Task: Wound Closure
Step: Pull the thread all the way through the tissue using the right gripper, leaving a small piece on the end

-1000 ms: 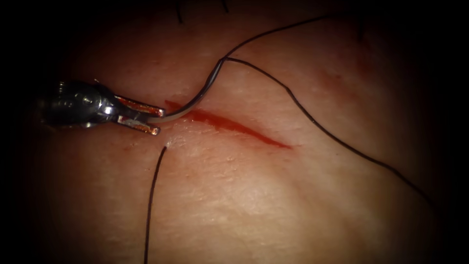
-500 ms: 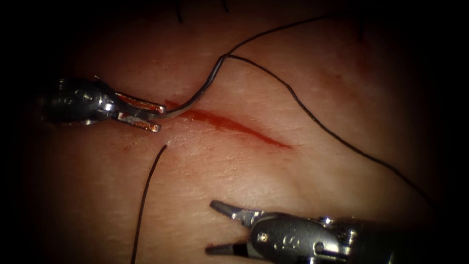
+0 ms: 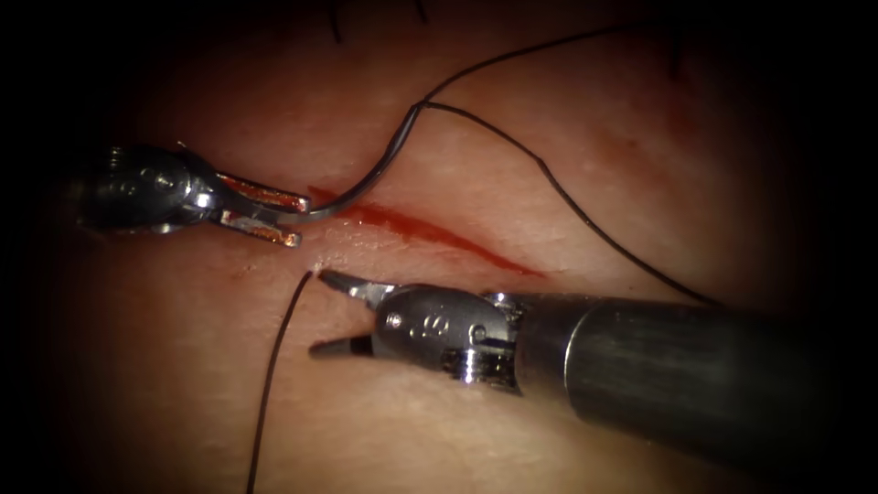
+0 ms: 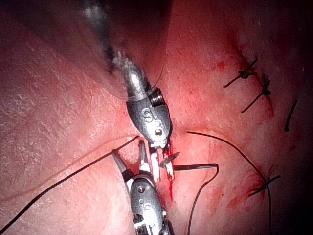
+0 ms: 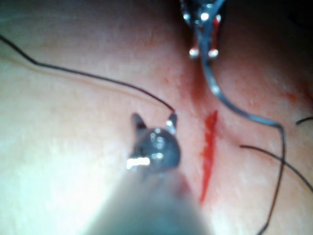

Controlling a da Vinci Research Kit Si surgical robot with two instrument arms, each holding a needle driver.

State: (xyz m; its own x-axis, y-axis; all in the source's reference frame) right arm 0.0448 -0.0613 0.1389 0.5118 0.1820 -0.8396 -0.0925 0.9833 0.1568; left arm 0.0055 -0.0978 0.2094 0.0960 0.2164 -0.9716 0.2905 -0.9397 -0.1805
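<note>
At the cut's (image 3: 430,233) left end, the left tool (image 3: 285,220) grips the needle's (image 3: 370,178) tip; the right tool (image 3: 320,311) gapes empty.

Dark surround beyond lit centre

A black thread (image 3: 567,201) is lying across pinkish tissue (image 3: 476,402), a red cut (image 3: 439,233) is showing at centre, and a silver-grey needle (image 3: 375,178) is gleaming upper left.
</note>
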